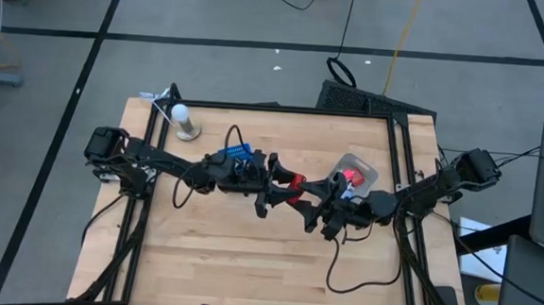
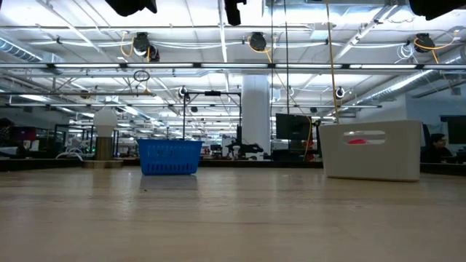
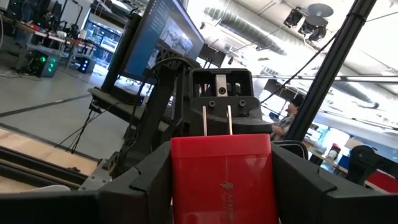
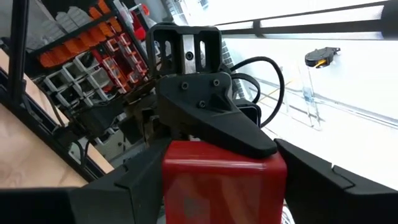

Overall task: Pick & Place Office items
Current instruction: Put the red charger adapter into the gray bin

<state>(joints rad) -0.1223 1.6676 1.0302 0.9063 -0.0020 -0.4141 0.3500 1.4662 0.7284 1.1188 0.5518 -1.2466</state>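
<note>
High over the middle of the table, a red block [image 1: 294, 181] with two thin metal prongs [image 3: 216, 119] at one end hangs between my two grippers. My left gripper [image 1: 275, 186] comes from the table's left and is shut on the block [image 3: 221, 180]. My right gripper [image 1: 314, 199] faces it from the right, and the same block [image 4: 224, 180] fills the gap between its fingers. In the right wrist view a left finger [image 4: 214, 115] lies over the block. The low view shows neither gripper's fingers. My left gripper pinches the red block by its two opposite sides [image 3: 178, 183] between its two fingers. The fingers come nearly level from the table's left and lie along the block. The block is lifted clear of the table, its pronged end toward the right gripper. My right gripper has the block's other end between its two fingers, one on each side [image 4: 169, 183]. It comes nearly level from the table's right. The left gripper's finger covers the block's far part, so how far back the block reaches cannot be told.
A blue basket [image 1: 237, 153] stands behind the left gripper and a grey translucent bin [image 1: 356, 169] with something red inside stands behind the right one. A white bulb-topped stand [image 1: 184, 121] sits at the far left. Bare wood lies toward the near edge [image 1: 246, 264].
</note>
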